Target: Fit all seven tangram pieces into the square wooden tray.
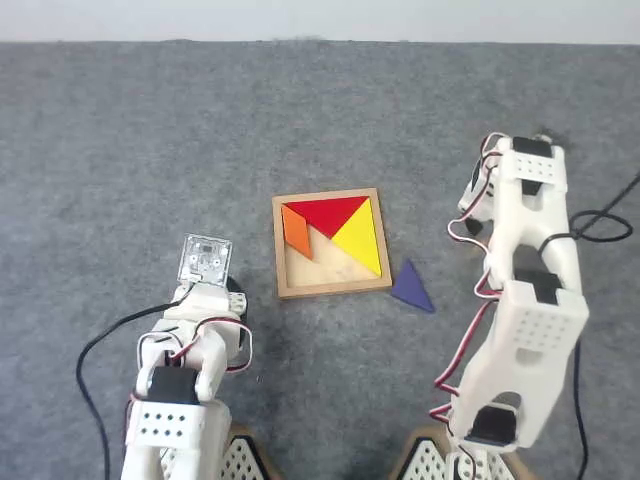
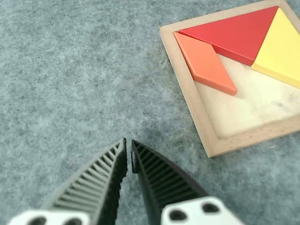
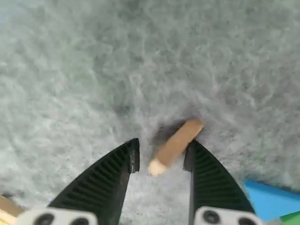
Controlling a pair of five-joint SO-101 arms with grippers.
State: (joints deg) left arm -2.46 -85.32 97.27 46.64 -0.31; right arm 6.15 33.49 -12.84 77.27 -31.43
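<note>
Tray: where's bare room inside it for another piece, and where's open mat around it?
Inside the tray, bare wood lies between the orange parallelogram, the yellow triangle and the near rim. Open mat: beyond the far rim and on the tray's left. The right side is crowded: the purple triangle, then the right arm.

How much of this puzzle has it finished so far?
Three pieces lie in the tray: the red triangle, yellow triangle and orange parallelogram. The right gripper is open around a tan piece on the mat. The purple triangle beside the tray and the rest have yet to go in.
</note>
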